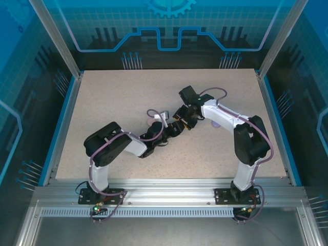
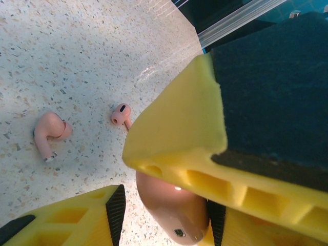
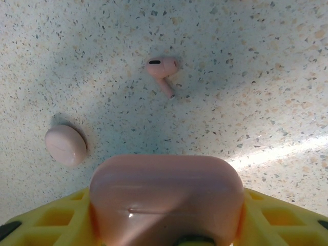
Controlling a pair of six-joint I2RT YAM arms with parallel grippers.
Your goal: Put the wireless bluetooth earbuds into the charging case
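So both arms meet around the middle of the table point(image 1: 102, 102), wrists nearly nose to nose. The right gripper point(image 3: 166, 223) is clamped on the pale pink charging case point(image 3: 166, 189). From its wrist camera the case sits snug between the two yellow fingers point(image 3: 56, 220) with no gap on either side.

The left gripper point(image 2: 164, 207) is right up against what looks like that same case point(image 2: 171, 205), jaws standing either side of it. One pad looks like it's touching the case, but there's a sliver of table showing between the case and the other finger point(image 2: 66, 220), so it isn't gripping anything, just open around it.

Neither of the two pinkish earbuds point(image 2: 48, 133) is in the case. Both are lying loose on the speckled tabletop, just beyond the case. From the left wrist, one lies on its side with its stem pointing down-frame and the second one point(image 2: 122, 114) is near it, partly tucked behind the big finger. The right wrist view has them too, one with its stem showing point(image 3: 163, 69) and one end-on point(image 3: 65, 145), well apart.
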